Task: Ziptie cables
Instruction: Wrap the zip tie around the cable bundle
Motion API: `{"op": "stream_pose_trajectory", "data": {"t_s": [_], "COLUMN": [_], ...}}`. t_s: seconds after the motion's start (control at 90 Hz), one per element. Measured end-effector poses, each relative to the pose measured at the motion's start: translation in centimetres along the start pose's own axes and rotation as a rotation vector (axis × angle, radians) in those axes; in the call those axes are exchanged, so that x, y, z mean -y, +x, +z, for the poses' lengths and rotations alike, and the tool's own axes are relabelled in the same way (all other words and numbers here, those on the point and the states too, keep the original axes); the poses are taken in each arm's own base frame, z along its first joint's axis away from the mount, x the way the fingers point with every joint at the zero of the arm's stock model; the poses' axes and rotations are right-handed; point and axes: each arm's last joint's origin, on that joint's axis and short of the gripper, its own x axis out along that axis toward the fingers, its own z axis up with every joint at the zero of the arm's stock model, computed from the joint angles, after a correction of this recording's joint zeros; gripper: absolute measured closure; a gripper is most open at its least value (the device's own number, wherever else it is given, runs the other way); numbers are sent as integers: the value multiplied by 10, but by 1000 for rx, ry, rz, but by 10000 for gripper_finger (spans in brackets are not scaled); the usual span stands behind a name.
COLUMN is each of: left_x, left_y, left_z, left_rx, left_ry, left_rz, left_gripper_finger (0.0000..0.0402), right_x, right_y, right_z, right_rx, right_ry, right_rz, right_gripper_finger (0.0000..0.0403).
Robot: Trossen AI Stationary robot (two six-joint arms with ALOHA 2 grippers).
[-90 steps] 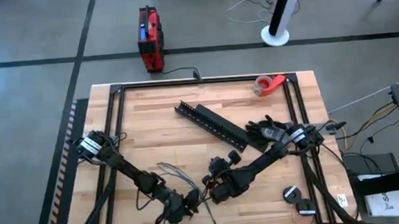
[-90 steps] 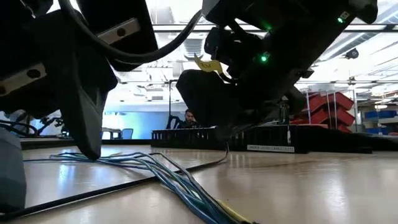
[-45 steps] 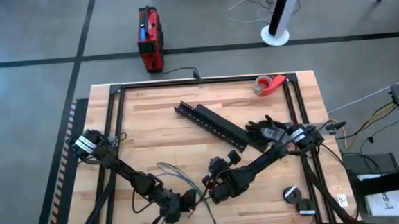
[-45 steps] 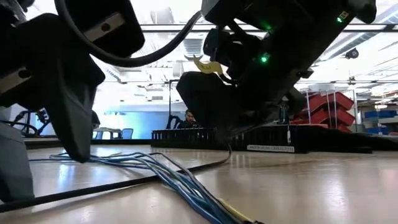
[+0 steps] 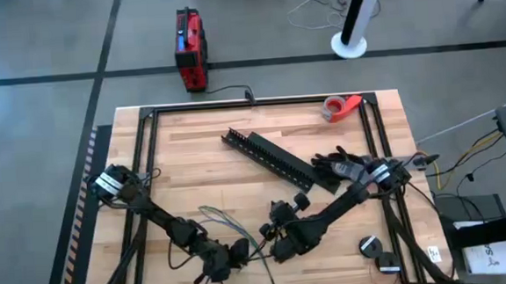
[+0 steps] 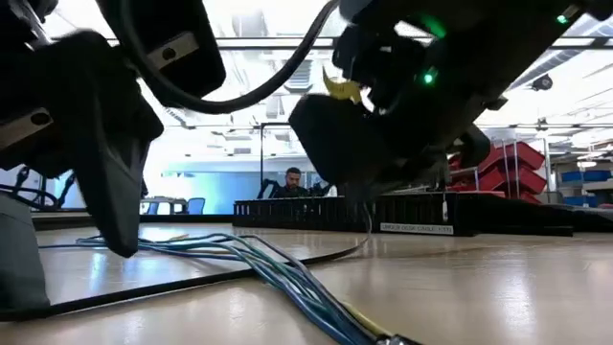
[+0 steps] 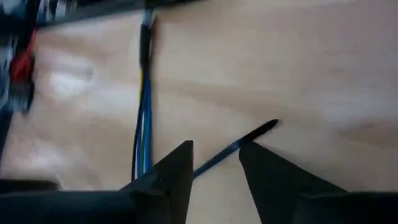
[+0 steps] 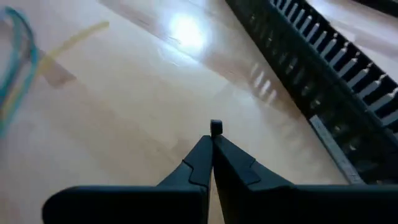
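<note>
Wooden bench, high view: the cables lie near the front edge, left of centre, long axis running from the bench's middle toward the front edge. Left hand sits beside the middle of their length, on the left side; right hand is just beside, on the side toward the right edge. Slotted rail lies diagonally mid-bench, well apart.

Low view: cables rest flat on the bench, fanning toward the front. A thin black ziptie lies across beside them.

Left wrist view: left hand open, fingers either side of the ziptie; cables just beside, pointing away.

Right wrist view: right hand pinched closed on a small black tip, probably the ziptie's end.

Judgement: left hand nearer the cables.
</note>
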Motion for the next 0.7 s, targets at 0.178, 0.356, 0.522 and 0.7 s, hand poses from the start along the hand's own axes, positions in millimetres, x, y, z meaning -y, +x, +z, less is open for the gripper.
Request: {"op": "stream_pose_trajectory", "data": {"t_s": [0.178, 0.356, 0.522, 0.7], "left_x": [1, 6, 7, 8], "left_y": [-4, 1, 3, 3], "left_z": [1, -2, -2, -1], "left_rx": [3, 16, 32, 38], "left_ry": [-52, -54, -39, -36], "left_rz": [-22, -63, -64, -72], "left_gripper_finger": [303, 303, 292, 284], "right_x": [-2, -5, -5, -6], "right_y": [-5, -18, -18, -29], "right_z": [-4, -10, -9, -14], "right_rx": [24, 129, 163, 257], "right_ry": [41, 56, 59, 43], "right_rz": [14, 28, 23, 34], "right_gripper_finger": [403, 403, 403, 403]}}
